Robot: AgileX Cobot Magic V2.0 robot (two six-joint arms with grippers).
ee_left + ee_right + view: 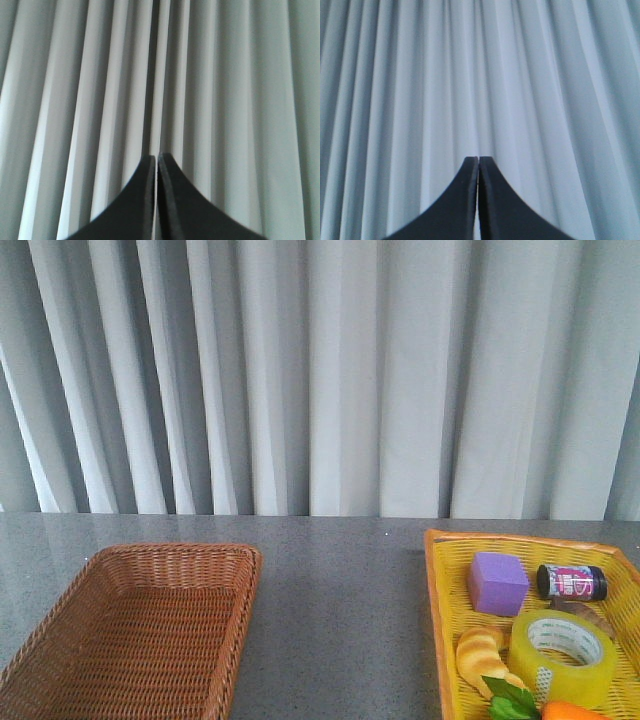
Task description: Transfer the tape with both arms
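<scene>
The tape, a wide translucent yellow roll with a white printed core, lies flat in the yellow basket at the front right of the table. Neither arm shows in the front view. My left gripper is shut and empty, with its black fingers pressed together, facing the grey curtain. My right gripper is also shut and empty, facing the curtain. Neither wrist view shows the tape or the table.
A brown wicker basket stands empty at the front left. The yellow basket also holds a purple block, a small dark jar, a croissant, green leaves and something orange. A grey curtain hangs behind the table.
</scene>
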